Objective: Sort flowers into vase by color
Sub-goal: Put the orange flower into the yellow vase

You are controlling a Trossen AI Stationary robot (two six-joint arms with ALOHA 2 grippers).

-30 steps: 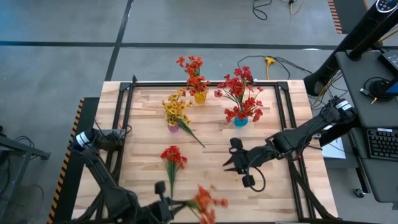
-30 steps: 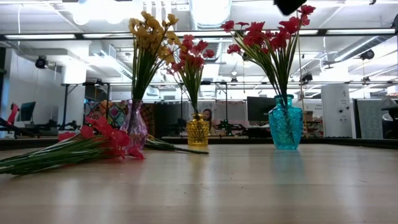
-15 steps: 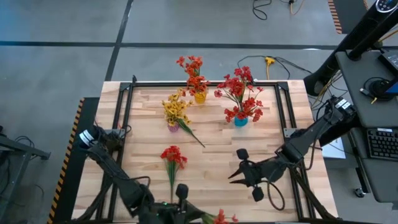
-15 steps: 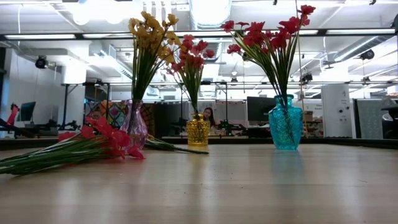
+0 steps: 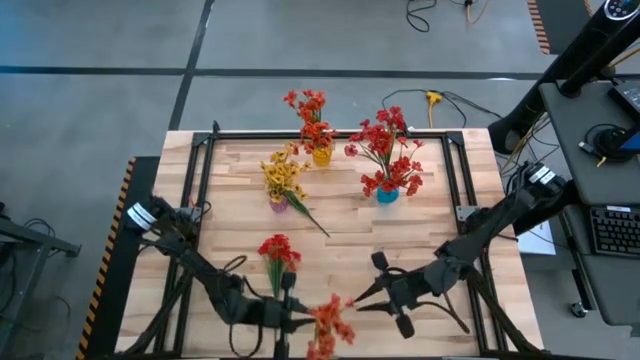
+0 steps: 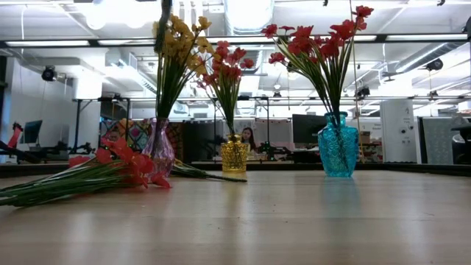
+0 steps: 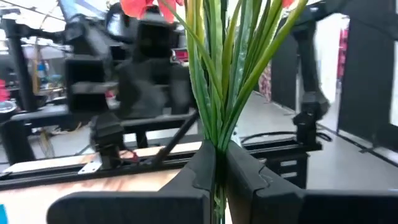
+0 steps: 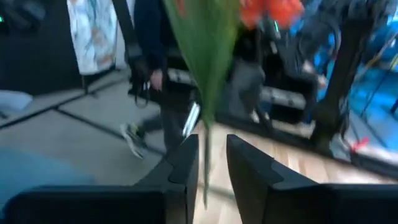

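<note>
My left gripper (image 5: 296,310) is over the table's near edge, shut on an orange-red flower spray (image 5: 326,320) that is lifted off the table. My right gripper (image 5: 362,296) is open just to its right. In the right wrist view its fingers stand on either side of the spray's green stem (image 8: 206,155). A red spray (image 5: 277,254) lies flat on the table. Yellow flowers stand in the purple vase (image 5: 279,204), orange-red ones in the yellow vase (image 5: 321,156), red ones in the blue vase (image 5: 387,194). My left gripper pinches the bundle of green stems (image 7: 217,152) between its two fingers, well below the blossoms (image 7: 146,6). The fingers lie across the stems. The spray stands roughly upright, blossoms on top, clear of the table.
A loose green stem (image 5: 309,217) lies beside the purple vase. A black frame (image 5: 205,180) borders the table's left, far and right sides. Bare wood (image 5: 440,215) lies right of the blue vase. People and desks show in the room beyond.
My left gripper has carried the orange-red spray along the near edge and turned it, so the blossoms have swung back in over the table. My right gripper has moved toward the near edge and to the left, up to the spray's stem.
</note>
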